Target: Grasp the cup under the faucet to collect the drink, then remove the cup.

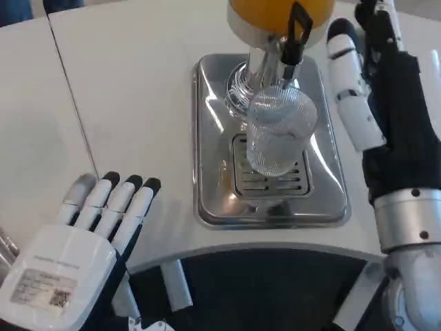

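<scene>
A clear ribbed cup [278, 134] stands on the drip grate [242, 181] of a steel tray [213, 138], right below the chrome faucet [270, 55] with its black lever [298, 31]. Above it sits the dispenser's orange tank [279, 10]. My right hand [375, 89] is raised just right of the cup and faucet, fingers extended upward, holding nothing; I see a small gap between it and the cup. My left hand [83, 241] is raised above the table at the lower left, fingers stretched out and apart from the tray.
The white table [138, 69] has a seam [65, 69] running down its left side. Its curved front edge [275, 249] passes just below the tray. Bare table surface lies between my left hand and the tray.
</scene>
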